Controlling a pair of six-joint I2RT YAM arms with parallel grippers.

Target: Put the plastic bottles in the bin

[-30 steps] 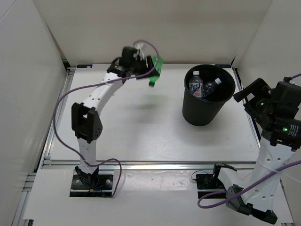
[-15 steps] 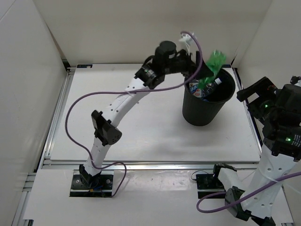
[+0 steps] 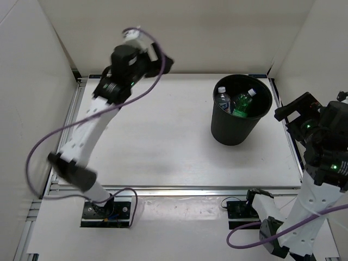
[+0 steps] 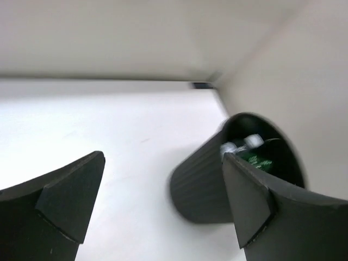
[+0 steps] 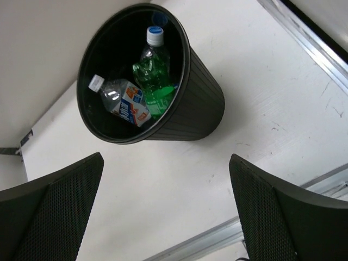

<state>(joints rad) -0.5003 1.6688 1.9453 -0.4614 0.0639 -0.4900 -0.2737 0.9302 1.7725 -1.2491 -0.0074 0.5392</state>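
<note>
The black bin (image 3: 234,130) stands at the table's back right. Inside it lie a green bottle (image 3: 243,105) with a white cap and a clear bottle with a blue-and-white label (image 3: 224,100). The right wrist view shows the same bin (image 5: 202,103) from above, with the green bottle (image 5: 153,72) resting against the labelled bottle (image 5: 128,106). My left gripper (image 3: 165,63) hangs open and empty high over the back left, far from the bin (image 4: 204,179). My right gripper (image 3: 293,110) stands open and empty just right of the bin.
White walls close in the table (image 3: 152,136) on the left, back and right. An aluminium rail (image 3: 179,190) runs along its near edge. A purple cable (image 3: 60,136) loops off the left arm.
The left gripper carried the green bottle over the bin and opened; the bottle now lies in the bin. The left arm has swung back to the left. The right arm has barely moved.
</note>
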